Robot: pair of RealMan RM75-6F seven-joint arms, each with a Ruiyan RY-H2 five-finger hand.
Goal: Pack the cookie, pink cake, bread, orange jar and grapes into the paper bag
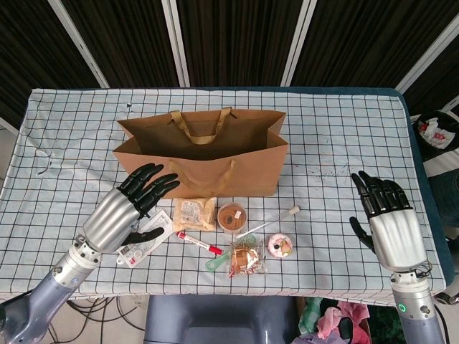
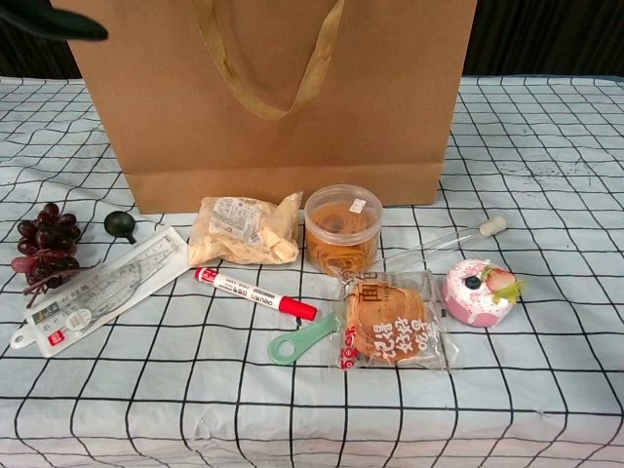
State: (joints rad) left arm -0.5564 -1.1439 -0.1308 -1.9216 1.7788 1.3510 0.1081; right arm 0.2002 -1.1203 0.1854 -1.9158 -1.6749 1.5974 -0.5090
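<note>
The brown paper bag (image 1: 208, 154) (image 2: 283, 97) stands open at mid-table. In front of it lie the wrapped bread (image 1: 193, 213) (image 2: 244, 230), the orange jar (image 1: 231, 216) (image 2: 342, 229), the wrapped cookie (image 1: 246, 258) (image 2: 390, 320) and the pink cake (image 1: 279, 245) (image 2: 478, 291). The dark grapes (image 2: 44, 244) sit at the left, hidden in the head view by my left hand (image 1: 125, 206), which hovers open above them with fingers spread. My right hand (image 1: 387, 218) hangs open over the table's right side, holding nothing.
A packaged ruler (image 2: 97, 288) lies beside the grapes, with a small black knob (image 2: 121, 225) behind it. A red marker (image 2: 255, 293), a green-handled tool (image 2: 307, 336) and a clear tube (image 2: 448, 239) lie among the food. The table's front edge is close.
</note>
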